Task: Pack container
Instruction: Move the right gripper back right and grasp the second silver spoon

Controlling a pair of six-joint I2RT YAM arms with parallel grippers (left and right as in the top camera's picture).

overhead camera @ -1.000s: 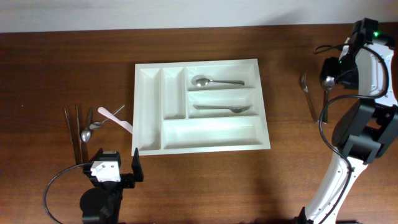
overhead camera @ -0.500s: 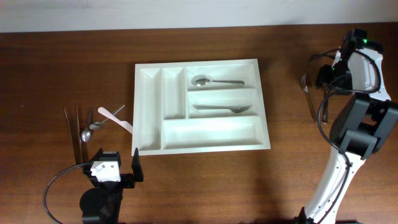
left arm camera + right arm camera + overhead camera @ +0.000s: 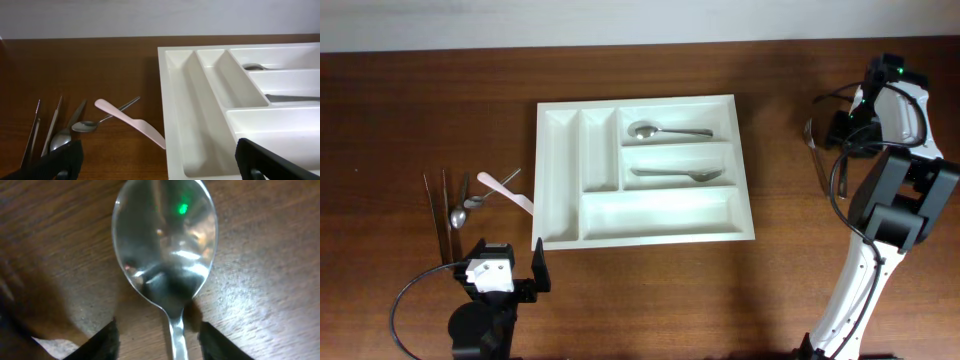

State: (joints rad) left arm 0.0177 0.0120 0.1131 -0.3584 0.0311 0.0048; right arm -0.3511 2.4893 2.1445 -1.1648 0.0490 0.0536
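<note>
Step in hand: picking the loose spoon (image 3: 165,240) off the counter (image 3: 420,110), far right, to go in the container (image 3: 660,212). My right pincer (image 3: 160,339) is down over it, half-narrow. The jaws straddle the neck just below the bowl with a gap on both sides, so no grip yet. Left pincer (image 3: 156,162) is wide and holds nothing, near the container's front-left corner. Container sits mid-counter, well apart from this spoon. Its top long slot holds a packed spoon (image 3: 655,131). Next, my call: pinch the neck square, lift, carry left, lay it alongside. Slick metal could pivot.

Overhead top-down, left wrist low, sharing container (image 3: 660,212)
</note>
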